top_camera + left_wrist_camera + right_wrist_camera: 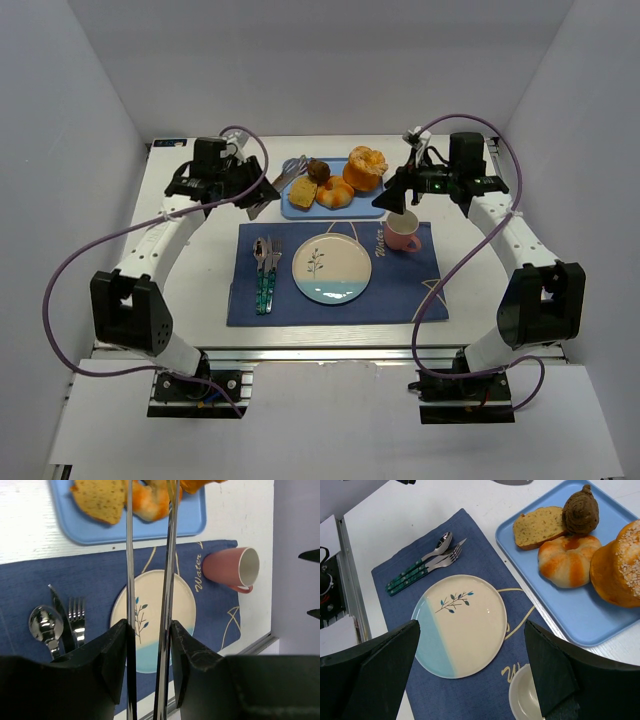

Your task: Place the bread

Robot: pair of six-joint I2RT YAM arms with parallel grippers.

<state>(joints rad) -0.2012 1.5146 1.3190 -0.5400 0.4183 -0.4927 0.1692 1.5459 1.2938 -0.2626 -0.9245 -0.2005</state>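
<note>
The bread [335,196] is a small glossy golden ring-topped roll lying on the blue tray [292,209]. It also shows in the right wrist view [568,560] and at the top of the left wrist view [150,500]. My left gripper [255,195] [150,627] holds a pair of metal tongs [129,555], whose two arms run up on either side of the roll. Whether they touch it is unclear. The plate [332,268] [465,625] lies bare on the placemat. My right gripper [392,200] [471,625] hangs open over the plate and cup, holding nothing.
On the tray with the roll are a tan slice [537,527], a dark brown lump [580,512] and a big orange bun [620,570]. A pink cup [402,235] stands right of the plate, cutlery [266,265] lies left of it on the blue placemat [400,295].
</note>
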